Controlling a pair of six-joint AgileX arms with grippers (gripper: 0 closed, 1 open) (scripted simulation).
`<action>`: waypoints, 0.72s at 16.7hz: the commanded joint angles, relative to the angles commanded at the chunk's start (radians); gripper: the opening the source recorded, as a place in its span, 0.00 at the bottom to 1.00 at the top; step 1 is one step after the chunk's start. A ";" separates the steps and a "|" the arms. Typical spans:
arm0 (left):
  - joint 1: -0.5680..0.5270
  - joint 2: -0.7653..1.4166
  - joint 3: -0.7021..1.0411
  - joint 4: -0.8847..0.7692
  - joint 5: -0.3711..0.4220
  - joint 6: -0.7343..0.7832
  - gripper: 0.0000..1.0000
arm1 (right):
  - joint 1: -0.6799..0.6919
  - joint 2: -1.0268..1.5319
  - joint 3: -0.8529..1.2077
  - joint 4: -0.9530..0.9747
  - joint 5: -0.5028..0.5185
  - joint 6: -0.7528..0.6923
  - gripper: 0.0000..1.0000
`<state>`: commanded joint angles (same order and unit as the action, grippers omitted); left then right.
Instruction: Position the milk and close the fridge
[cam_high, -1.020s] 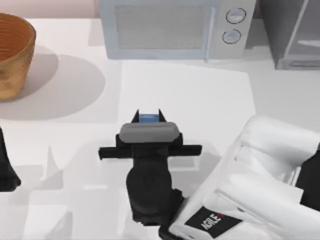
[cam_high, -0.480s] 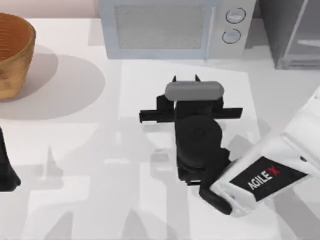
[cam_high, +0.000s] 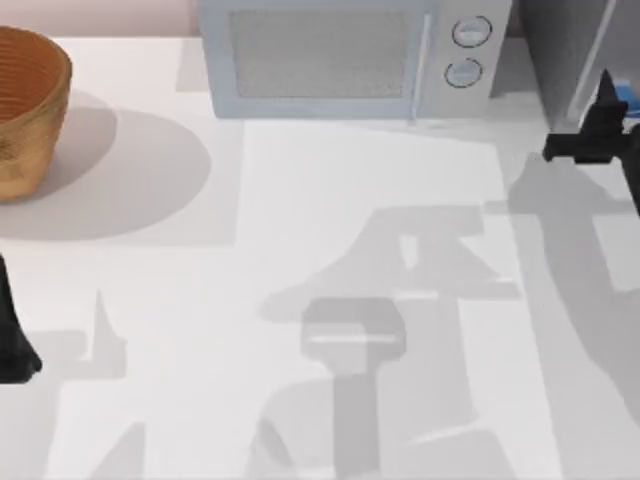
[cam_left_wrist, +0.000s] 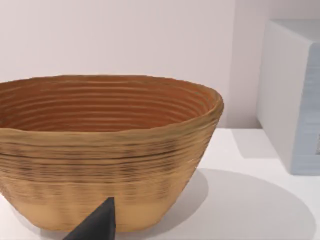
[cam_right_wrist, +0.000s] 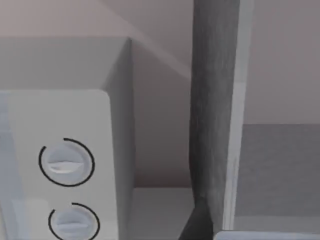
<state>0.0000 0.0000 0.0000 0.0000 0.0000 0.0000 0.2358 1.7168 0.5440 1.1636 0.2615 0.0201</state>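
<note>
At the top view's upper right edge, the right gripper (cam_high: 607, 88) is clamped on the milk (cam_high: 622, 97), just in front of the grey fridge (cam_high: 560, 50). The microwave (cam_high: 350, 55) stands left of it. The left gripper (cam_high: 12, 340) sits parked at the lower left edge near a woven basket (cam_high: 28, 100); whether it is open I cannot tell.

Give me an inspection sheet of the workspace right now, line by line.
Surface: white table, crossed by arm shadows.
Job's things: milk, a blue sliver beside the right gripper at the top view's right edge; fridge at the far right, door open.
Clutter: woven basket at the far left; microwave at the back.
Grippers: right gripper at the fridge opening, carrying the milk; left gripper parked by the basket.
Cables: nothing seen.
Surroundings: pale wall behind the table.
</note>
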 joint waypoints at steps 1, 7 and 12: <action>0.000 0.000 0.000 0.000 0.000 0.000 1.00 | -0.063 -0.057 -0.039 -0.013 -0.063 -0.001 0.00; 0.000 0.000 0.000 0.000 0.000 0.000 1.00 | -0.221 -0.212 -0.154 -0.049 -0.222 -0.004 0.00; 0.000 0.000 0.000 0.000 0.000 0.000 1.00 | -0.222 -0.194 -0.136 -0.050 -0.224 -0.002 0.00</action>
<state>0.0000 0.0000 0.0000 0.0000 0.0000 0.0000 0.0139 1.5225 0.4078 1.1138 0.0378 0.0180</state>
